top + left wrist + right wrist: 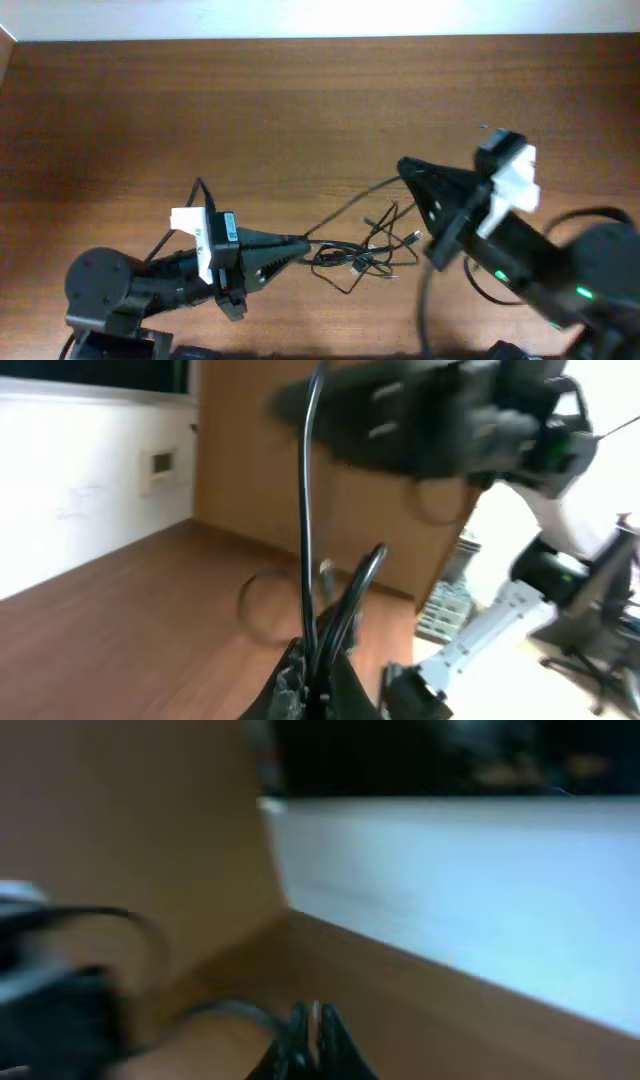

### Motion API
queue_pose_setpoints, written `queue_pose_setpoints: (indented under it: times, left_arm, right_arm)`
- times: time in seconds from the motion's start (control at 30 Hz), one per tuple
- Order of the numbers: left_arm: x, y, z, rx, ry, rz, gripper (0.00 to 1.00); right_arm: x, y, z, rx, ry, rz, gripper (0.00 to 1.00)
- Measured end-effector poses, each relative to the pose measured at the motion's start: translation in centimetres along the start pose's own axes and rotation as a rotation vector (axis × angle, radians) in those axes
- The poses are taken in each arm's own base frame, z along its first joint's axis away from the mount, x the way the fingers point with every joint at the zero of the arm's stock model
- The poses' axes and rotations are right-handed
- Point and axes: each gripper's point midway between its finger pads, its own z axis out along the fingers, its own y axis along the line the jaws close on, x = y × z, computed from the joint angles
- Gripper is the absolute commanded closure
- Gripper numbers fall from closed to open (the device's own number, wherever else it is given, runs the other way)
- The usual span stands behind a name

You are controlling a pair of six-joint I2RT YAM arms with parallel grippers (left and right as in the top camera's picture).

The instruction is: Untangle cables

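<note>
The cables [372, 245] lie on the table [200, 100] between left tool [303, 243] and, seemingly, right tool [404, 167].

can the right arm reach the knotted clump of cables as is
Probably yes: the cables lie in the open near the right pincer, nothing between; but it looks shut on a strand and must let go first.

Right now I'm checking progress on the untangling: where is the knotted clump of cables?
In the overhead view, the cables lie bunched on the table, slightly right of centre. They sit between the left gripper and the right gripper.
</note>
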Motion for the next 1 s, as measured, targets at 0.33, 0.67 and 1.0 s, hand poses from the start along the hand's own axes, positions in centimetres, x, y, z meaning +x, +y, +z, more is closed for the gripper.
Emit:
queue_pose_setpoints:
  times: [0.33, 0.67, 1.0]
  left_arm:
    - [-0.9, -4.2, -0.5, 0.221, -0.003, 0.176, 1.00]
    - [0.4, 0.0, 0.4, 0.086, 0.029, 0.202, 0.97]
    - [0.8, 0.3, 0.4, 0.054, 0.036, 0.188, 0.97]
  right_arm:
    - [5.6, 0.2, 11.1, -0.107, 0.173, -0.148, 0.96]
    - [2.4, -6.8, 12.4, 0.396, 0.163, -0.320, 0.96]
    - [-0.3, -15.5, 5.8, 0.797, 0.170, -0.319, 0.87]
